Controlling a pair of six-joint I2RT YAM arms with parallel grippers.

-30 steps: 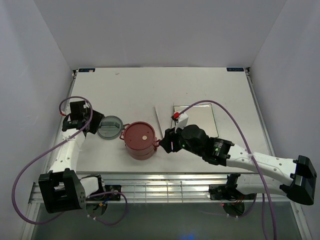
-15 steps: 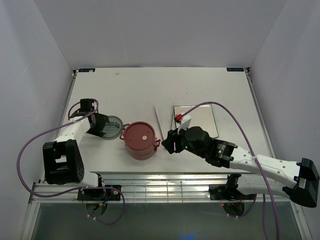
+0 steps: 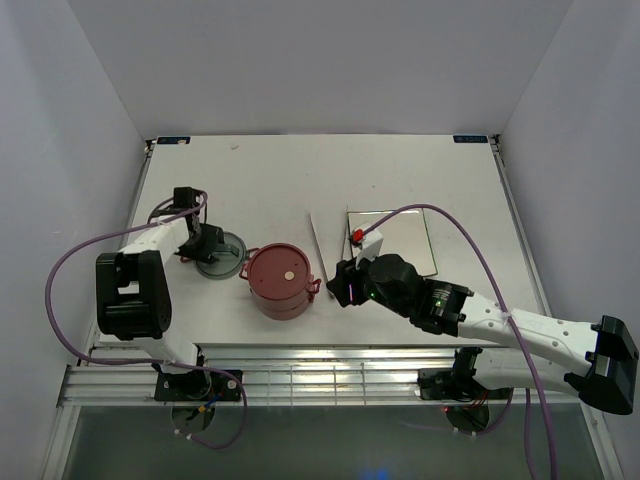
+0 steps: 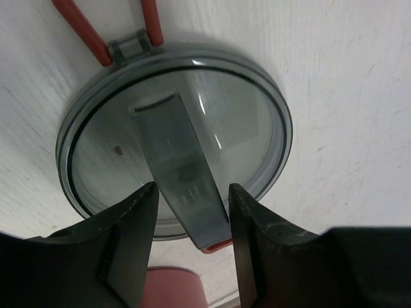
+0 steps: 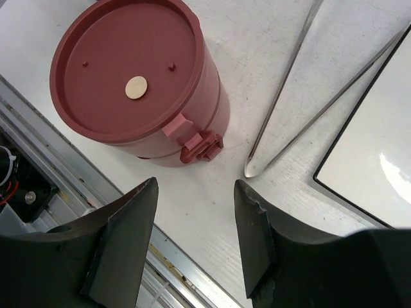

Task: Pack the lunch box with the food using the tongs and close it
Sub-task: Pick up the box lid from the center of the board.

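A white table (image 3: pixel 300 170) fills the bay, its top scuffed and faintly speckled, with a small blue label (image 3: pixel 172 139) at each far corner. Plain pale grey walls (image 3: pixel 320 60) close it in behind and on both sides. A slotted metal rail (image 3: pixel 330 375) runs along the near edge. Light is even and soft

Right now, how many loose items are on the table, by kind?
Stacked red lunch box: 1
Grey top cover: 1
Tongs: 1
White plate: 1
Total: 4
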